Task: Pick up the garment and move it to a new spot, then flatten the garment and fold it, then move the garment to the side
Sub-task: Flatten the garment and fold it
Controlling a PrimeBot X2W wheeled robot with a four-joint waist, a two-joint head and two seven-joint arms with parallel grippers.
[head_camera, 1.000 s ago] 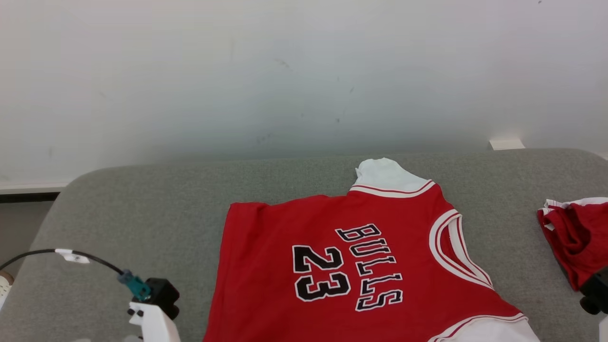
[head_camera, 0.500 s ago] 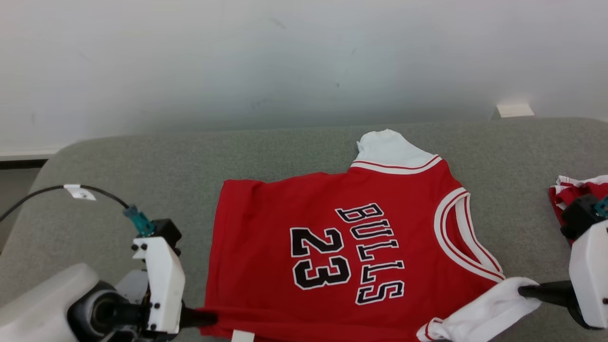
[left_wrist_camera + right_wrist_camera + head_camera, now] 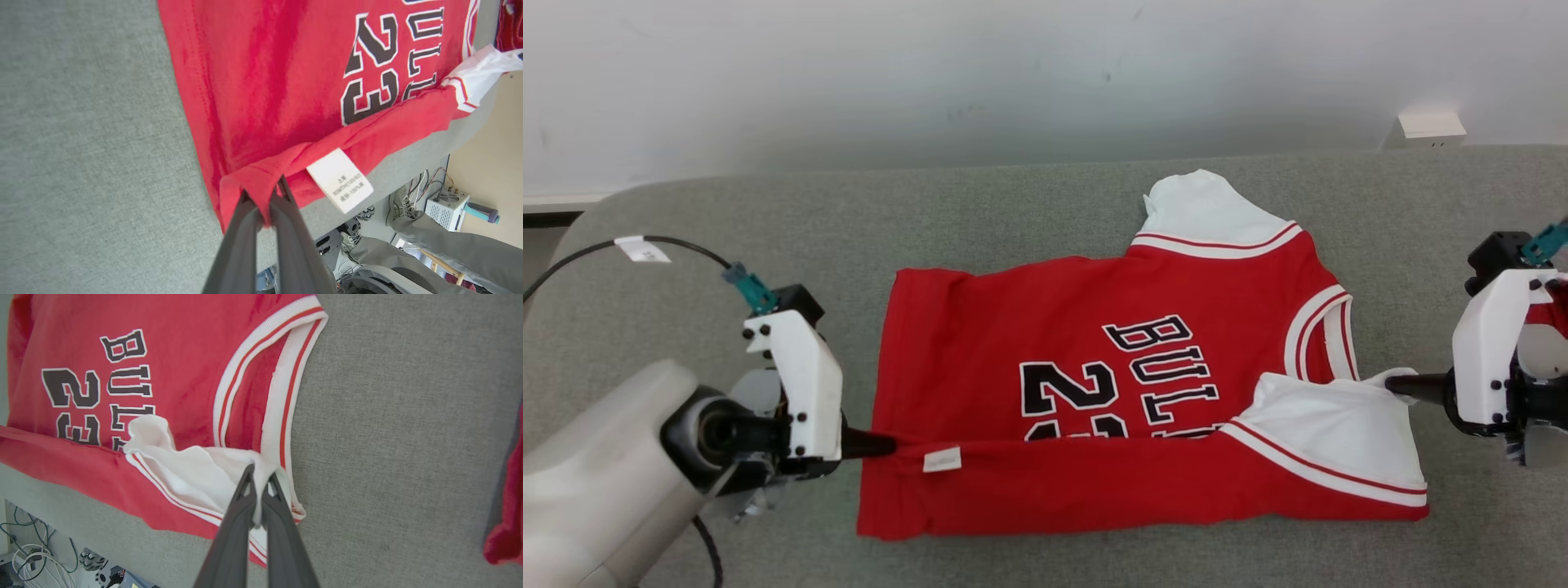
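From the head view, the red jersey (image 3: 1094, 367) lies spread on the grey table (image 3: 1013, 212), printed side up, its near edge held up in front of the lettering so that the lower part of the number and letters is covered. The left tool (image 3: 882, 445) is pinched shut on the folded hem at the jersey's left end, just beside a small white care label (image 3: 942, 460). The right tool (image 3: 1394, 381) is clamped on the white sleeve (image 3: 1331, 425) at the jersey's right end, and that sleeve is held over the red body. From the left wrist view, the left tool (image 3: 263, 200) has its two dark fingers closed tight on a bunched corner of red hem, lifted off the table (image 3: 81, 143), with the care label (image 3: 339, 179) hanging beside the fingers. From the right wrist view, the right tool (image 3: 258, 479) has its fingers closed on a gather of white sleeve (image 3: 192, 469) near the striped neck trim, while the far part of the jersey (image 3: 175, 355) lies flat on the table (image 3: 388, 416). Another red cloth (image 3: 504, 526) sits apart at that view's right edge.
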